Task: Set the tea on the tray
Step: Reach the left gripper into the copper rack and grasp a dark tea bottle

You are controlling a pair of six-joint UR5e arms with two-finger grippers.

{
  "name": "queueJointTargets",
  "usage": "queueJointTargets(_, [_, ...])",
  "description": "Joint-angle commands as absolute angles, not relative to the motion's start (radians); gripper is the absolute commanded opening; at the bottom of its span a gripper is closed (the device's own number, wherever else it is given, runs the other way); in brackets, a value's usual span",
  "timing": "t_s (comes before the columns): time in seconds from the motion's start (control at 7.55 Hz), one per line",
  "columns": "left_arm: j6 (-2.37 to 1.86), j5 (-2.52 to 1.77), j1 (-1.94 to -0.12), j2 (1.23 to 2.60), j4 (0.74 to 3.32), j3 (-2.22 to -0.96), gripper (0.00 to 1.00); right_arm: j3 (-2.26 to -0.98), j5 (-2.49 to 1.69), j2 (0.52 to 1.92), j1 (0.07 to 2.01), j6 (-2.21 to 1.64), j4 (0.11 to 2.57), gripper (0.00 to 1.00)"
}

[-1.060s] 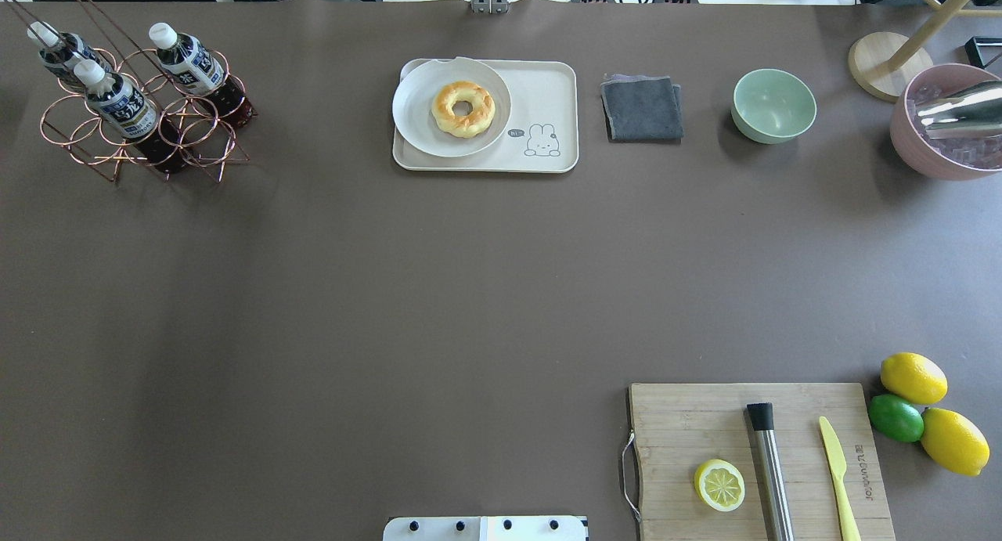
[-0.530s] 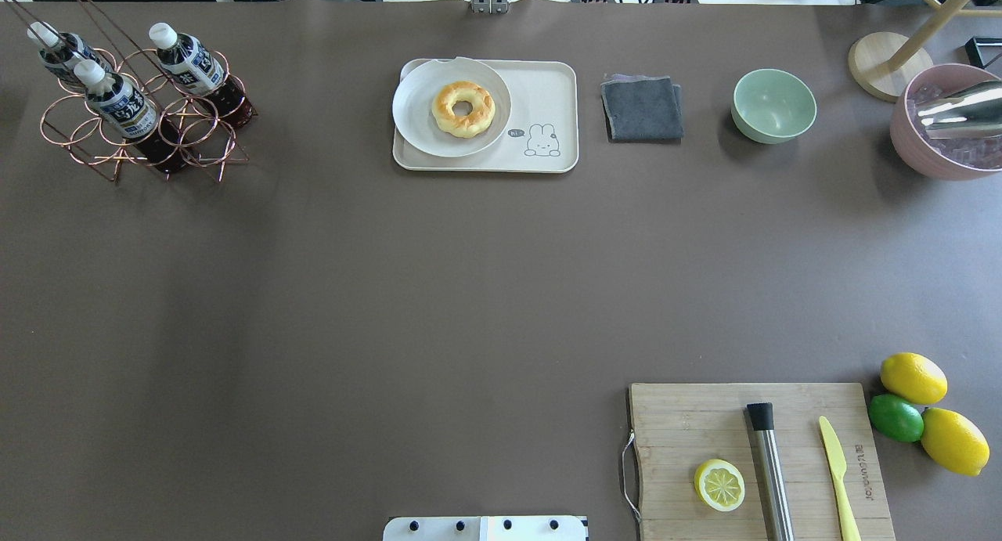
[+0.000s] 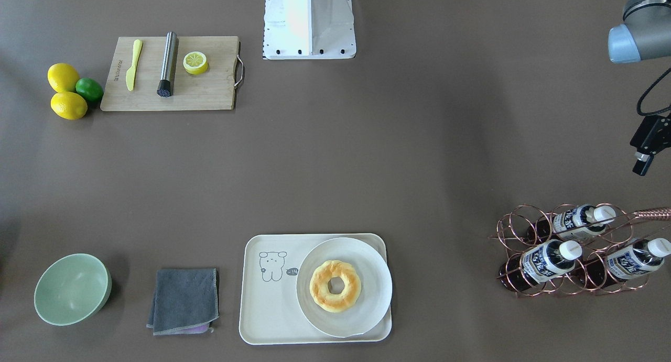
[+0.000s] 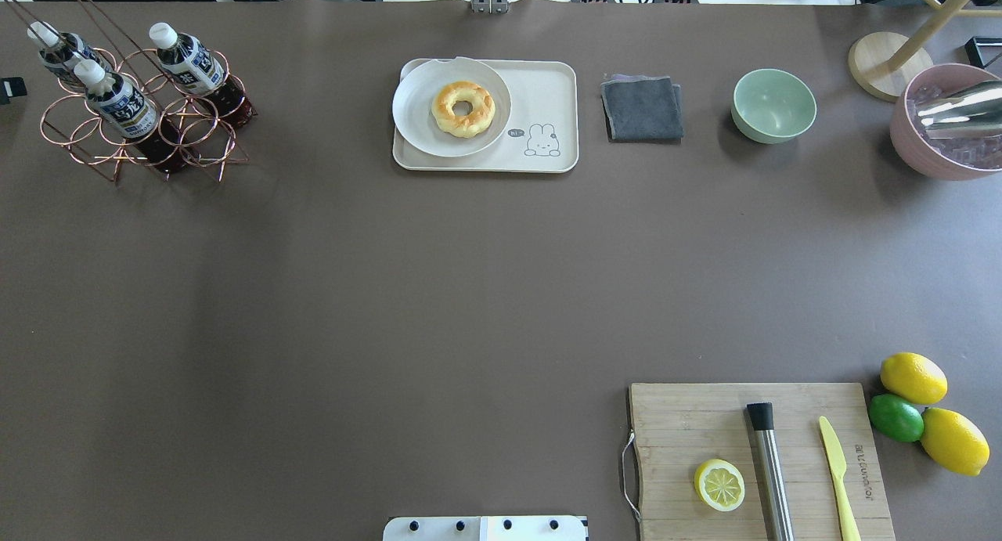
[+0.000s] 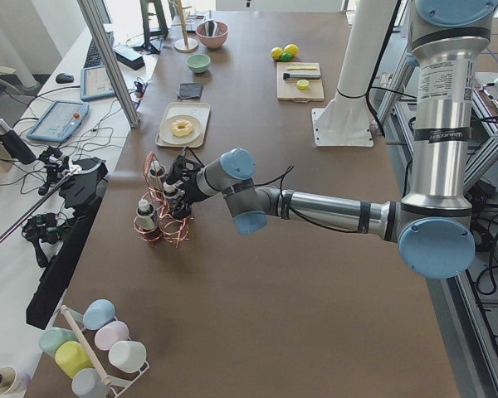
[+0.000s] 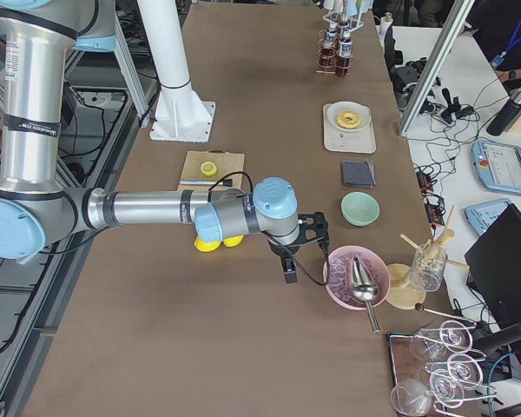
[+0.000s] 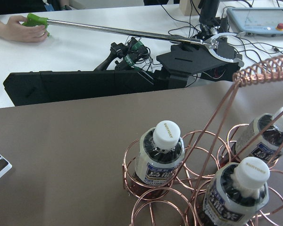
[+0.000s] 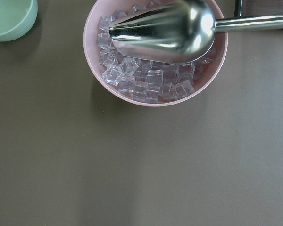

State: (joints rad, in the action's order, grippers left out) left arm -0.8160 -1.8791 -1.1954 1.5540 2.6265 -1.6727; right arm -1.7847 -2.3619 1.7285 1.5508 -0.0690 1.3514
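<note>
Tea bottles (image 3: pixel 545 260) in copper rack (image 3: pixel 652 212), well apart from tray (image 3: pixel 267 309). Left gripper (image 3: pixel 647 144) near rack; its jaws are apart.

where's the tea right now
In the overhead view the tea is at the table's far left: three bottles leaning in the copper rack, well left of the tray.

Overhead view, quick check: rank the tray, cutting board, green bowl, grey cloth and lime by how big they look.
1. cutting board, which reaches the frame's bottom edge
2. tray
3. green bowl and grey cloth, about alike
4. lime
</note>
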Motion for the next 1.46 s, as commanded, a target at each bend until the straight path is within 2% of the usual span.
queueJointTargets(0.0, [-0.909, -1.702, -1.047, 1.552, 2.625, -1.707, 0.99, -1.782, -2.364, 1.73, 1.551, -0.069, 1.35, 1.0])
queueJointTargets(0.53, [-0.792, -1.634, -0.977, 1.592, 2.585, -1.7, 0.96, -1.77, -2.359, 1.724, 1.551, -0.069, 1.348, 1.0])
queueJointTargets(0.66, [-0.731, -1.64, -0.985, 1.598, 2.583, -1.701, 0.85, -1.766, -2.359, 1.72, 1.551, -0.069, 1.348, 1.0])
queueJointTargets(0.79, [-0.729, -1.637, -0.988, 1.601, 2.583, -1.701, 0.81, -1.766, -2.359, 1.72, 1.551, -0.069, 1.348, 1.0])
queueJointTargets(1.32, [-0.732, -1.641, -1.034, 1.606, 2.595, -1.698, 0.78, -1.761, -2.358, 1.72, 1.551, -0.069, 1.348, 1.0])
